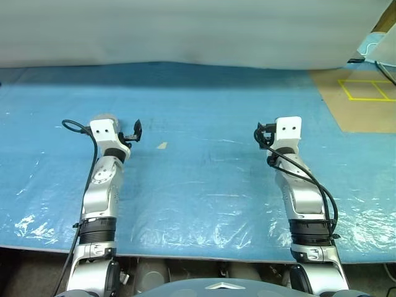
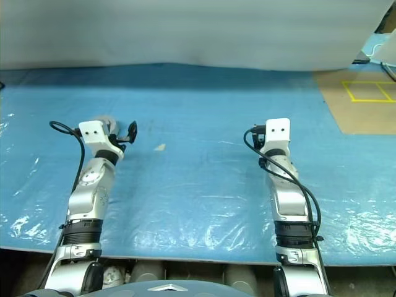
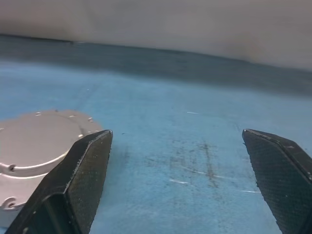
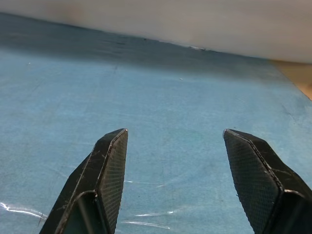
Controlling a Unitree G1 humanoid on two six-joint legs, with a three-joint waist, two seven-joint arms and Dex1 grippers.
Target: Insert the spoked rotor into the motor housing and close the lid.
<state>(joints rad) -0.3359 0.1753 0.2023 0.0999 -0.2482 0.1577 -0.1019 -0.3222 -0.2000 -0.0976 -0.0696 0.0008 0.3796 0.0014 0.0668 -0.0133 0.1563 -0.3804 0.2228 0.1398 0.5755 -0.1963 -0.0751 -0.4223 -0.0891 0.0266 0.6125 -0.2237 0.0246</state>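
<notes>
The motor housing is a round silver can on the blue sheet. The lid lies flat on top of it with its smooth pale face up. In the left eye view a grey edge of the housing peeks out past my left wrist. My left gripper is open and holds nothing. The housing sits just outside one of its fingers, not between them. My right gripper is open over bare sheet, far to the right of the housing. The spoked rotor is out of view.
A blue plastic-covered sheet covers the table, whose front edge lies near my body. A small beige scrap lies between the arms. A white cloth wall stands at the back. Brown board with yellow tape lines lies far right.
</notes>
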